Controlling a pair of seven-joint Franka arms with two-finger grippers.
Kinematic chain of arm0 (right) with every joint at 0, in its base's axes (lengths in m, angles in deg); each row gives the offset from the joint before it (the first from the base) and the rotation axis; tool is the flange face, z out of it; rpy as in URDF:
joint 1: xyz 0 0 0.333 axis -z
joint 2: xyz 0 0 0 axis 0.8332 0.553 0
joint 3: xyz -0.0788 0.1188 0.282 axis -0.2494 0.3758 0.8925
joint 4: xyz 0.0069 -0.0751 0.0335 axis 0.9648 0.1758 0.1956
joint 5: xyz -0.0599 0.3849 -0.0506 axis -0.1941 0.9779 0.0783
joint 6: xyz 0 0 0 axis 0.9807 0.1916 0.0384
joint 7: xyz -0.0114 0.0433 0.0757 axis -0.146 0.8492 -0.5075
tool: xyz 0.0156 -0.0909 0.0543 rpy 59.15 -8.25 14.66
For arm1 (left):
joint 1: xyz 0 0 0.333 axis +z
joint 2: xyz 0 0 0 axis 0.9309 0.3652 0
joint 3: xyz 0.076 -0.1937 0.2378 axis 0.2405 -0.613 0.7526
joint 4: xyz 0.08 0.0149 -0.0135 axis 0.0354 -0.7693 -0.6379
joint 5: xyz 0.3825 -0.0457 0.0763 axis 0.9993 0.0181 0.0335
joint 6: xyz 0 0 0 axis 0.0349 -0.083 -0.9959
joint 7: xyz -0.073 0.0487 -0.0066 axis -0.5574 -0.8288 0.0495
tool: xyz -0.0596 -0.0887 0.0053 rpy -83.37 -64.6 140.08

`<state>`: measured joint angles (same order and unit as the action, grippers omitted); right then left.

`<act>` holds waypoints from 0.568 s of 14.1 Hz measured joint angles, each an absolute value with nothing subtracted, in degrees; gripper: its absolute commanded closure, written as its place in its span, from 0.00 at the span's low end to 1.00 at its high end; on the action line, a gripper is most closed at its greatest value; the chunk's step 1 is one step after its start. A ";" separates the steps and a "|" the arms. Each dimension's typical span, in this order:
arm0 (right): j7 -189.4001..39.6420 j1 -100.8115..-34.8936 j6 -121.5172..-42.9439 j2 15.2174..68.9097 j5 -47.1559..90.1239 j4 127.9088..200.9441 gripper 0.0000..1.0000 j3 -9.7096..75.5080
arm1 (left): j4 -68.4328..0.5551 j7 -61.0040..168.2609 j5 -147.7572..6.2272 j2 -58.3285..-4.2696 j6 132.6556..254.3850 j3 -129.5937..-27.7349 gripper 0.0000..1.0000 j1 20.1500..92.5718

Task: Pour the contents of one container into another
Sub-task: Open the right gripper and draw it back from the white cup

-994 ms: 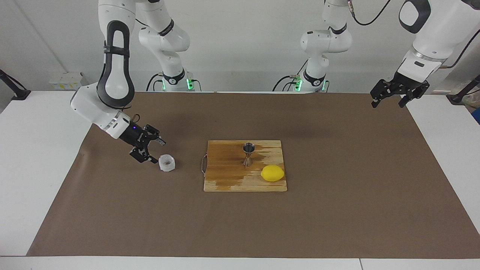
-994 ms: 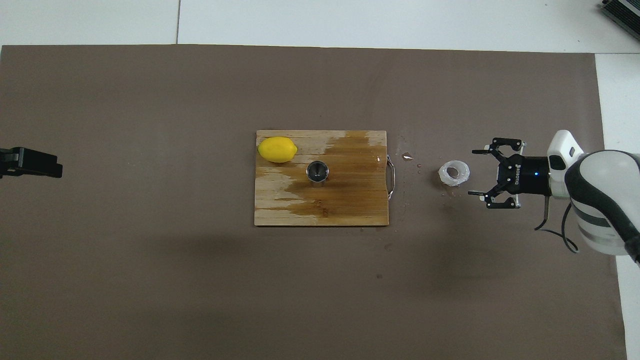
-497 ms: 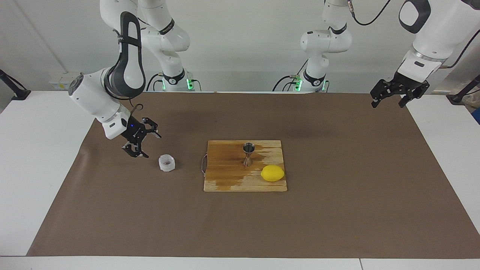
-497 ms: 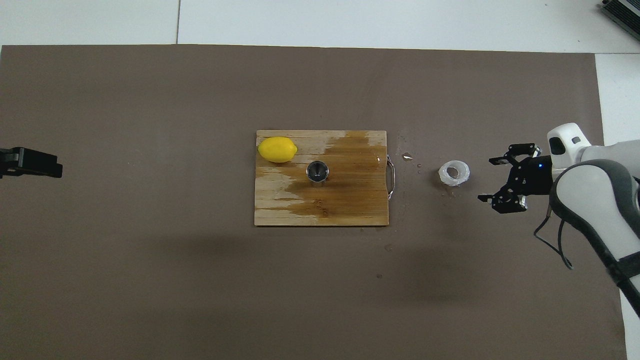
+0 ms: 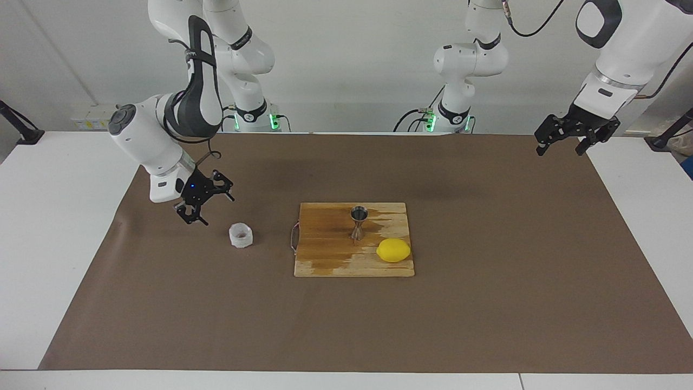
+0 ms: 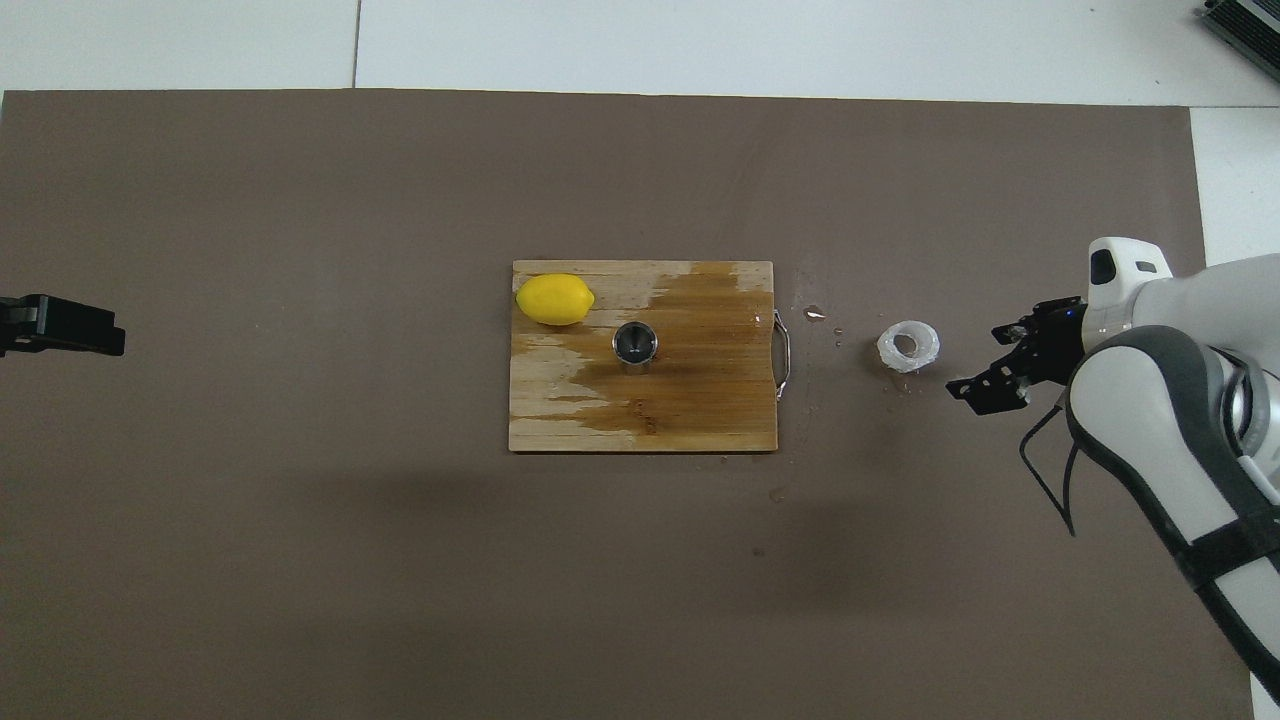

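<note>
The wooden cutting board (image 5: 354, 240) lies at the middle of the brown table cover (image 5: 487, 303) and serves as the landmark here. Much of its surface is darkened by a wet stain, and a metal wire handle (image 5: 294, 239) sits on its edge toward the right arm's end of the table.

The steel jigger (image 5: 358, 222) stands upright on the board, roughly at its centre, its dark open mouth facing up. A yellow lemon (image 5: 393, 250) lies on the board too, at the corner farther from the robots and toward the left arm's end, near the jigger but not touching it.

The crinkled whitish cup (image 5: 241, 235) stands upright on the table cover off the board, toward the right arm's end, a little way from the handle. Small droplets (image 6: 815, 314) lie on the cover between the cup and the board.

The right gripper (image 5: 204, 205) hangs above the cover, farther from the board than the cup is, toward the right arm's end; its fingers are spread apart and hold nothing, clear of the cup.

The left arm waits: the left gripper (image 5: 560, 146) hangs over the cover at the left arm's end, well apart from the board, fingers spread and empty.

No writing, brand or label can be read on any of these things.
</note>
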<state>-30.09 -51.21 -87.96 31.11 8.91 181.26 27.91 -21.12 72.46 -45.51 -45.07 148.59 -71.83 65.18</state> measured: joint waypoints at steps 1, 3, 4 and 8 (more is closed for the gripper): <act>-36.73 -52.54 -86.76 30.83 5.69 180.61 0.00 27.95 | -21.12 72.46 -45.51 -45.07 148.59 -71.83 0.00 65.18; -52.32 -56.61 -83.13 30.00 -1.03 178.57 0.00 28.10 | -21.12 72.46 -45.51 -45.07 148.59 -71.83 0.00 65.18; -59.93 -59.01 -81.33 29.62 -3.31 177.54 0.00 28.18 | -21.12 72.46 -45.51 -45.07 148.59 -71.83 0.00 65.18; -76.34 -62.14 -75.69 29.23 -6.39 173.90 0.00 28.02 | -21.12 72.46 -45.51 -45.07 148.59 -71.83 0.00 65.18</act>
